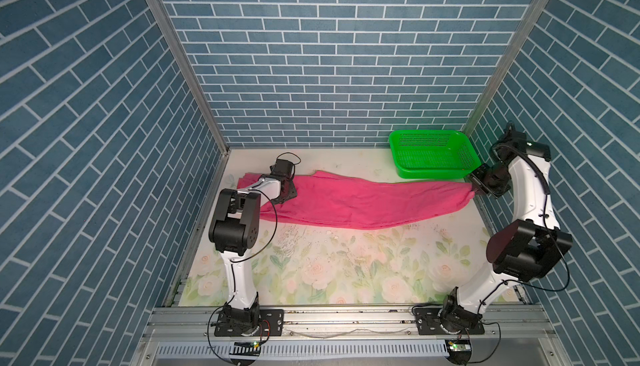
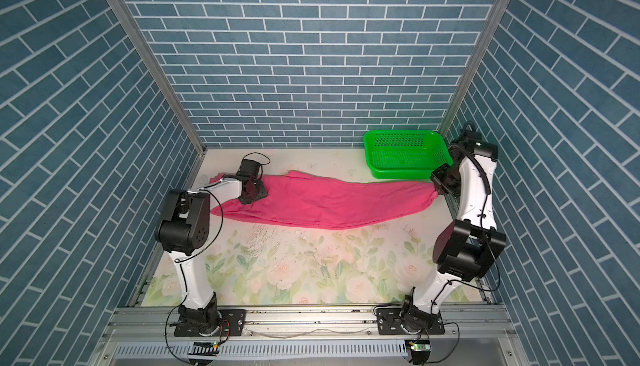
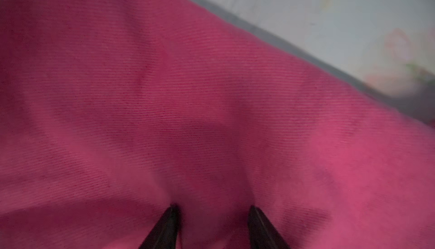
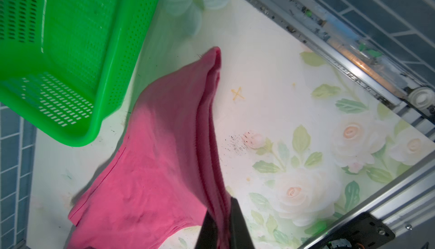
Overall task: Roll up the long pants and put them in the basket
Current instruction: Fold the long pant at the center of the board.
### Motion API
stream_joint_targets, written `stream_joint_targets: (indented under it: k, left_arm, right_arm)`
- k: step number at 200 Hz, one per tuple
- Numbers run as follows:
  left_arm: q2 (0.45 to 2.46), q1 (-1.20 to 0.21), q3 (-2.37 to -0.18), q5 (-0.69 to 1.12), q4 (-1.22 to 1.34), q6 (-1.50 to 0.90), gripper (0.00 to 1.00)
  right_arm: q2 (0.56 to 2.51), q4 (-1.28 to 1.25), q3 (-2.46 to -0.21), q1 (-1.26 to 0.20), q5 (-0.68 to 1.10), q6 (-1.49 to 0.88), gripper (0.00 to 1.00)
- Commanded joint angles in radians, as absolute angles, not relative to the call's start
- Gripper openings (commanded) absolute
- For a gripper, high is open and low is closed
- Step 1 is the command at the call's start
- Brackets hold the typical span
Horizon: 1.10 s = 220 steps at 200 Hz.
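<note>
Magenta long pants point(image 1: 349, 205) spanning the worktop's point(image 1: 311, 270) far half, left end partly hidden under left gripper point(image 3: 213, 209), tips apart in cloth, grip unclear, right gripper point(image 4: 222, 210) pinching opposite end at right edge, by green basket point(image 1: 405, 170)

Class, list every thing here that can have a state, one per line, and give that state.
long pants: unrolled, stretched out long, one end pinched and gathered.
green basket: upright, empty.
left gripper: jaws apart, tips sunk into the long pants; grip unclear.
right gripper: shut on the end of the long pants.
</note>
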State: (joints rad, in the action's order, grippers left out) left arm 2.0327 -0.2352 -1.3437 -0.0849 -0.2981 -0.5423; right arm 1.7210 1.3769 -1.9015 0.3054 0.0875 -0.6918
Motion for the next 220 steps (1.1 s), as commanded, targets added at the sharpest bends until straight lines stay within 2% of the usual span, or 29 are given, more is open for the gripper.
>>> stream_joint_targets:
  k: [1,43,76,121,151,187,220]
  left_arm:
    - [2.132,-0.329,-1.369,0.034,-0.32,-0.551,0.52]
    - [2.209,-0.477,-1.47,0.109,-0.39,-0.573,0.52]
    - [2.208,-0.586,-1.498,0.206,-0.446,-0.604,0.51]
    - [2.265,-0.656,-1.699,0.387,-0.496,-0.6,0.5]
    - [2.336,-0.706,-1.859,0.4,-0.578,-0.583,0.48]
    - [2.295,-0.688,-1.859,0.341,-0.586,-0.6,0.52]
    - [2.114,-0.547,-1.872,0.2,-0.606,-0.644,0.58]
  right_arm:
    - [1.696,1.433,-1.988,0.317,0.07,-0.706,0.0]
    - [1.749,1.507,-2.187,0.318,0.138,-0.742,0.0]
    - [1.772,1.468,-2.211,0.296,0.208,-0.795,0.0]
    - [1.795,1.321,-2.156,0.125,0.281,-0.869,0.0]
    - [1.831,1.23,-2.155,-0.006,0.329,-0.956,0.0]
    - [1.877,1.176,-2.167,-0.174,0.345,-1.044,0.0]
    - [1.899,1.146,-2.17,-0.261,0.351,-1.094,0.0]
